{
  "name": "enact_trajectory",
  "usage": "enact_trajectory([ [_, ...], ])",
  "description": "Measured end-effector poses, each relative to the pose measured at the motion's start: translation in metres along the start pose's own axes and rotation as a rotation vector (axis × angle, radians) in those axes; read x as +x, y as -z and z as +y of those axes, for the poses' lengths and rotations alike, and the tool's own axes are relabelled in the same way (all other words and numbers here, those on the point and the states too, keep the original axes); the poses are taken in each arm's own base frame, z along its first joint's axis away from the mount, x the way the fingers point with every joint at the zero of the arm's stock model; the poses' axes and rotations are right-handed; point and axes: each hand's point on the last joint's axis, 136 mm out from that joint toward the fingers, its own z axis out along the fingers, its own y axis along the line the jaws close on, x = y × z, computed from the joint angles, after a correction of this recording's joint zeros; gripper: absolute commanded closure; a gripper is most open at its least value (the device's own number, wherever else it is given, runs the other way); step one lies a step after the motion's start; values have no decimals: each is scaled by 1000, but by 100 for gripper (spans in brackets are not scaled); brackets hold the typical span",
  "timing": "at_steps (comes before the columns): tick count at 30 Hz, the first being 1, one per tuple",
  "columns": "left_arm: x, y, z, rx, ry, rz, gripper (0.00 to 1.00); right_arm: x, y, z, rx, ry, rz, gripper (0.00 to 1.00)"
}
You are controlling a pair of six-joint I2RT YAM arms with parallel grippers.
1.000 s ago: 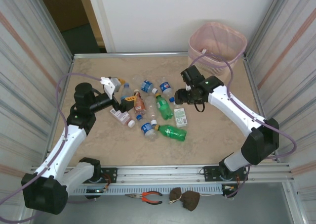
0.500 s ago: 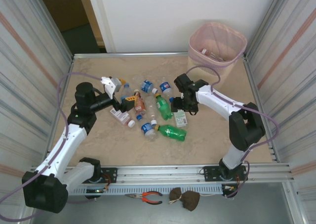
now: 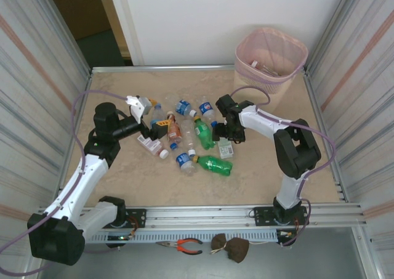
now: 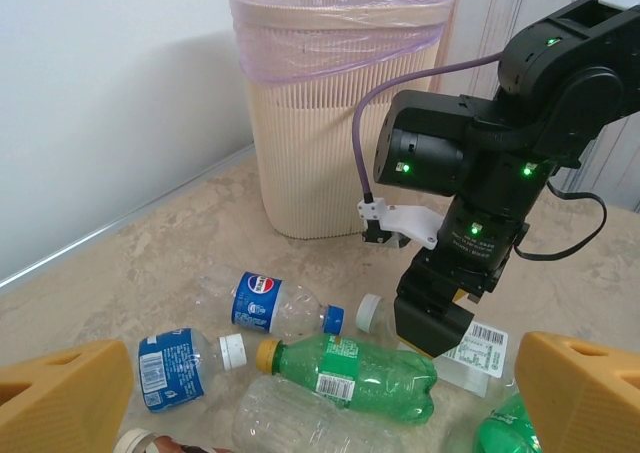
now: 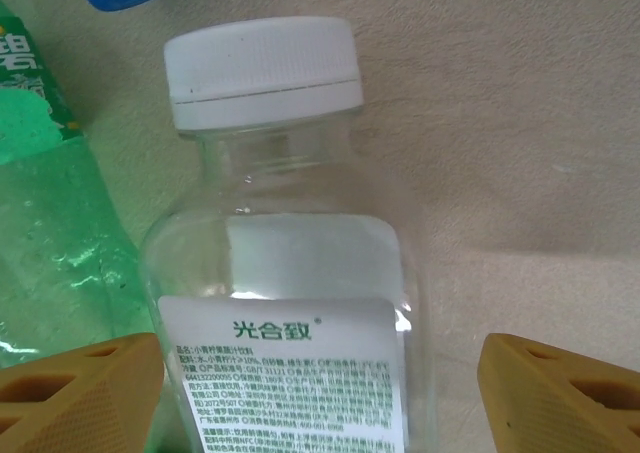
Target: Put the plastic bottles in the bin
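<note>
Two sets of jaws spread wide: right gripper (image 5: 320,398) straddles, without clamping, a white-capped clear bottle (image 5: 290,273) labelled "光合致"; left gripper (image 4: 320,393) hangs released over the plastic bottles (image 3: 191,140) mid-table, Pepsi bottle (image 4: 268,305) beyond; bin (image 3: 271,57) far-right corner.

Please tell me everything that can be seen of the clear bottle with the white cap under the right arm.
The clear bottle is small, of transparent plastic, and looks empty. Its white cap is on, and a white label with small dark print covers its body. It lies on its side on the beige stone-patterned table, a green bottle close beside it. The open right tool straddles it, one finger on each side, not closed on it.
</note>
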Motion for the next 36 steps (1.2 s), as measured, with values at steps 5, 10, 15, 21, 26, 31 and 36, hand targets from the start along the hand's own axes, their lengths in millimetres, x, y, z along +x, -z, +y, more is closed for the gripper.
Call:
enact_trajectory([
  [5, 0, 0, 0, 0, 0, 0, 1, 1, -6, -1, 6, 0, 10, 19],
  [10, 0, 0, 0, 0, 1, 1, 1, 2, -6, -4, 22, -1, 15, 19],
  [15, 1, 0, 0, 0, 2, 2, 1, 3, -6, -10, 63, 3, 17, 21],
  [21, 1, 0, 0, 0, 2, 2, 1, 7, -11, -17, 117, 13, 28, 23],
  [26, 1, 0, 0, 1, 2, 2, 1, 11, -14, -19, 142, 25, 40, 25],
  [31, 1, 0, 0, 0, 2, 2, 1, 11, -14, -19, 157, 33, 37, 30],
  [36, 1, 0, 0, 1, 2, 2, 1, 10, -11, -19, 168, 40, 31, 32],
])
